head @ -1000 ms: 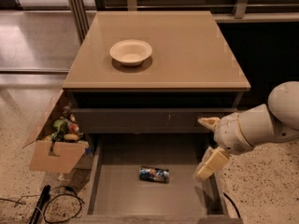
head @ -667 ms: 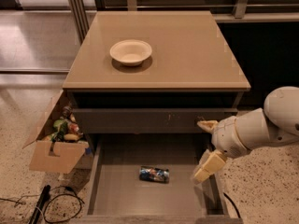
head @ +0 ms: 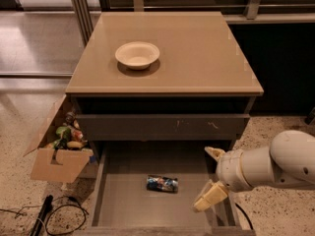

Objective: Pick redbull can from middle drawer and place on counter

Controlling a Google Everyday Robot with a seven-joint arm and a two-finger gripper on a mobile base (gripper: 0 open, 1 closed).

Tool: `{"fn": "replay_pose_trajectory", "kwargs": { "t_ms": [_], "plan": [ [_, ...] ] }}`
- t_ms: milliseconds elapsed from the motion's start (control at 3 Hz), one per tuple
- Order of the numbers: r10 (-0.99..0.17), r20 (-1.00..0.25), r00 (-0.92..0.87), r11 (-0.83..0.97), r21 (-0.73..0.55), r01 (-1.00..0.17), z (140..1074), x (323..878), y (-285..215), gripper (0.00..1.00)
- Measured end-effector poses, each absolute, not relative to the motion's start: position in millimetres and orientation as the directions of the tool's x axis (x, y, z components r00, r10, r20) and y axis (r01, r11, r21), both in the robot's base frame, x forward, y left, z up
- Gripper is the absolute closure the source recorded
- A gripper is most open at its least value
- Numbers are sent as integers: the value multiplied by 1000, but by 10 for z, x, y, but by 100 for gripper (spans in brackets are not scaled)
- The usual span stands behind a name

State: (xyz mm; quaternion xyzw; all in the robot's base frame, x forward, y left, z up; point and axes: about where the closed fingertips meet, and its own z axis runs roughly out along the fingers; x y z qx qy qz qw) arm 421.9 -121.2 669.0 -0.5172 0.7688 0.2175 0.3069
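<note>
The redbull can (head: pixel 162 183) lies on its side on the flat floor of the open middle drawer (head: pixel 123 195), near its centre. My gripper (head: pixel 209 176) hangs over the drawer's right part, to the right of the can and apart from it, with its two pale fingers (head: pixel 209 196) spread wide and nothing between them. The white arm runs off to the right. The tan counter (head: pixel 197 58) tops the cabinet behind the drawer.
A cream bowl (head: pixel 137 55) stands on the counter's left part. A closed drawer front (head: pixel 162 127) with pale scratches sits above the open drawer. An open cardboard box (head: pixel 59 154) of small items stands left on the speckled floor, with black cables (head: pixel 44 215) in front.
My gripper and arm have moved slightly left and down over the drawer's right side. The can has not moved.
</note>
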Motion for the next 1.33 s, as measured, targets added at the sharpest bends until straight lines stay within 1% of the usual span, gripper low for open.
{"fn": "replay_pose_trajectory", "kwargs": {
  "t_ms": [333, 667, 1000, 1333],
  "plan": [
    [-657, -711, -252, 412, -58, -909, 6264, 4245, -1073, 0],
    [-668, -706, -233, 417, -96, -904, 5859, 4418, -982, 0],
    [-710, -675, -200, 395, -146, -907, 5200, 4991, -1002, 0],
    [-710, -675, -200, 395, -146, -907, 5201, 4989, -1002, 0]
  ]
}}
